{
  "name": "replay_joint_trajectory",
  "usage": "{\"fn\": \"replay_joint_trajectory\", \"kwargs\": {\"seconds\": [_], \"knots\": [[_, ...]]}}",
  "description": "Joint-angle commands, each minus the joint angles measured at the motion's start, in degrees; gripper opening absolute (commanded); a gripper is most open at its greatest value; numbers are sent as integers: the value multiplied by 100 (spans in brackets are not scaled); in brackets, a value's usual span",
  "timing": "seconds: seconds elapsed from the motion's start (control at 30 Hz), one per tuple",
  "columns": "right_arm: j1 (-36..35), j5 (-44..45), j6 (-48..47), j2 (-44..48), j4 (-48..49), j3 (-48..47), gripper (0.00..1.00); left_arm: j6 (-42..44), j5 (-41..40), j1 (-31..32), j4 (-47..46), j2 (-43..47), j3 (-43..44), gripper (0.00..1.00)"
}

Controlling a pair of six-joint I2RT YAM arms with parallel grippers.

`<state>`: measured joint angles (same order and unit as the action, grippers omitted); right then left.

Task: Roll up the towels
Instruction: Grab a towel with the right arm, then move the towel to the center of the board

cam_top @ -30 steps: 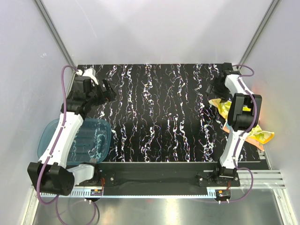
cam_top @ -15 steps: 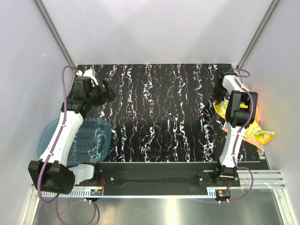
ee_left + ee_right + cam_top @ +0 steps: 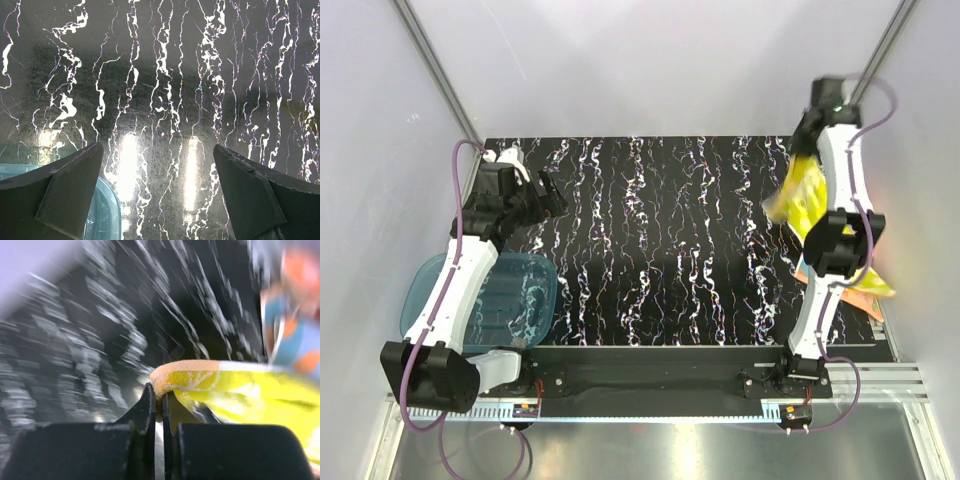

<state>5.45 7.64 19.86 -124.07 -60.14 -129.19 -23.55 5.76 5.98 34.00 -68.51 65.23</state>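
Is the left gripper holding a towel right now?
No; the left gripper is open, its two dark fingers spread wide over the black white-veined tabletop with no cloth between them.

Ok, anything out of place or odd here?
The yellow towel dangles from the right gripper, pinched by one edge. Another orange-and-blue towel lies crumpled over the right edge of the black marbled table.

Rt wrist cam all smeared: desk [image 3: 75,350] pattern streaky, orange-blue blob [image 3: 295,315] top rt unreadable; yellow towel [image 3: 235,385] runs off rt edge. Top cam: rt arm [image 3: 847,175] covers part of towel. Lft wrist cam: blue bin [image 3: 102,215] cropped at bottom corner.
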Motion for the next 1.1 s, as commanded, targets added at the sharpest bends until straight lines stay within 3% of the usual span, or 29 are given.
{"fn": "replay_joint_trajectory", "kwargs": {"seconds": [0.0,0.1,0.13,0.23,0.37,0.47,0.5,0.53,0.57,0.6,0.67,0.73,0.83,0.93,1.07], "knots": [[-53,-480,27,1244,-490,-1747,0,88,-92,-26,-165,31,192,98],[-62,-1648,246,1657,-245,-2234,0,114,-128,-26,-183,66,183,98],[-62,-2287,308,1919,-44,-2042,0,114,-128,-18,-200,101,157,98],[-149,-3116,449,2237,99,-1385,0,123,-163,-18,-218,127,148,98],[-858,-3163,229,2536,-270,-855,0,123,-163,-18,-236,154,139,98],[-1168,-3576,264,3009,36,22,0,140,-181,-18,-236,171,130,98],[-1300,-3411,290,3186,37,295,9,149,-215,-18,-236,189,130,98],[-1319,-2809,386,3353,29,959,48,175,-207,-18,-244,189,130,98],[-1310,-2438,518,3763,37,1374,71,184,-215,-18,-227,180,130,98],[-1310,-2068,711,3968,90,1805,85,184,-216,-18,-210,171,130,98],[-1301,-1110,861,4572,430,3080,99,193,-198,-9,-201,171,148,98],[-1258,-452,932,4812,617,3774,100,219,-189,61,-201,145,148,98],[-1248,-113,967,4831,661,3954,100,342,-452,385,-44,49,235,99],[-1248,-742,976,4367,897,4023,99,439,-918,728,141,-22,341,99],[-1615,-1712,1116,3786,1372,4164,87,457,-1059,879,177,-92,358,99]]}}
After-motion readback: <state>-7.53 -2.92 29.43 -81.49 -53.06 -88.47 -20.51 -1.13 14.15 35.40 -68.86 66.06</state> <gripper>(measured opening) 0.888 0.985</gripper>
